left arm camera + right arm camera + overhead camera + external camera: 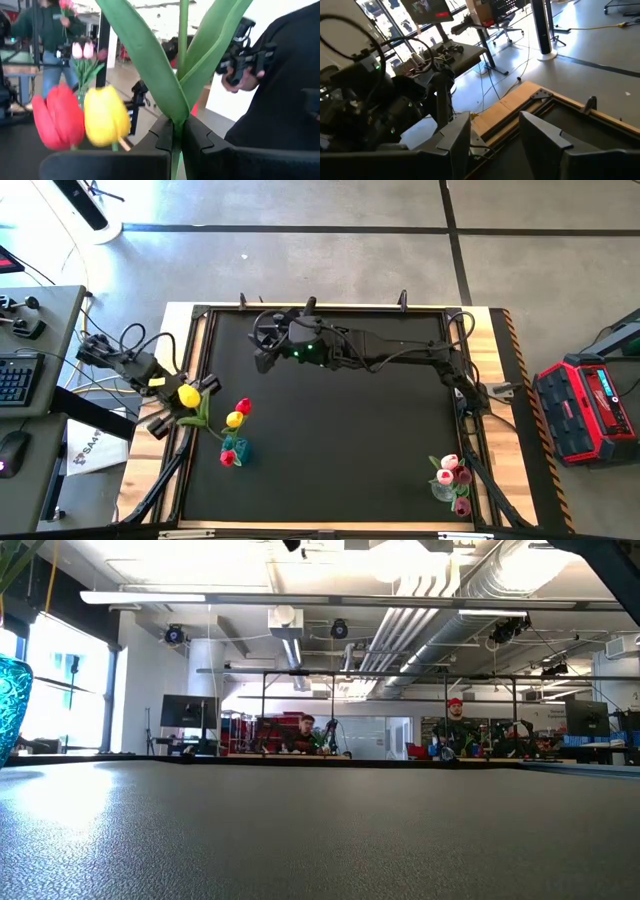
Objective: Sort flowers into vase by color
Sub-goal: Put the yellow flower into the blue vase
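Where left end effector clamps green stem — yellow tulip, right end effector apart.

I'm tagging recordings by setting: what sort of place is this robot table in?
Probably an open-plan robotics lab or workshop: exposed ceiling ducts, people at workbenches behind the table, and a desk with keyboard beside it.

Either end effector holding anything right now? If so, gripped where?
The left end effector is shut on a yellow tulip, pinching its green stem just below where the leaves fork. The right end effector is open and holds nothing.
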`<state>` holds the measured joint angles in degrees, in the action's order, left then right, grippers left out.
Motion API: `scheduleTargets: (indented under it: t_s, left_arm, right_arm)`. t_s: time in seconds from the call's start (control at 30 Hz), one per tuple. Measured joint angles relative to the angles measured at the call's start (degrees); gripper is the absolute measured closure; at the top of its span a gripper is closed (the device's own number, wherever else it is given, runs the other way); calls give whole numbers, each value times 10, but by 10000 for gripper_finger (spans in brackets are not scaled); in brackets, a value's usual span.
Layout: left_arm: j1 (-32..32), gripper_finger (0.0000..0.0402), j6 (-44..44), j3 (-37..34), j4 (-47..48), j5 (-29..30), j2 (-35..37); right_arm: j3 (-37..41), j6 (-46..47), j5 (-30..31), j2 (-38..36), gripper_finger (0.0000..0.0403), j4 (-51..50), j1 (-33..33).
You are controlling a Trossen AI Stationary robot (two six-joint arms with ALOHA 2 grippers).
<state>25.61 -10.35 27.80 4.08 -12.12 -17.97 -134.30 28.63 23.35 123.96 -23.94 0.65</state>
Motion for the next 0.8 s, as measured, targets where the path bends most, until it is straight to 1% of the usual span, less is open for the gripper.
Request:
scheduleTargets:
  t_s: [0.37,0.47,0.6,0.7,0.8]
  left_arm:
    - [0,395,10,-35,-2,7,0]
    - [0,387,2,-37,10,14,0]
    - [0,367,-10,-37,12,48,0]
    - [0,342,-14,-37,12,50,0]
    - [0,310,-41,-37,12,50,0]
  right_arm:
    - [0,1,1,0,242,-3,-3]
    - [0,14,-22,0,235,-8,-3]
    - [0,14,-23,0,222,-12,-3]
    - [0,24,-22,0,214,-22,-3]
    - [0,35,-22,0,208,-31,-2]
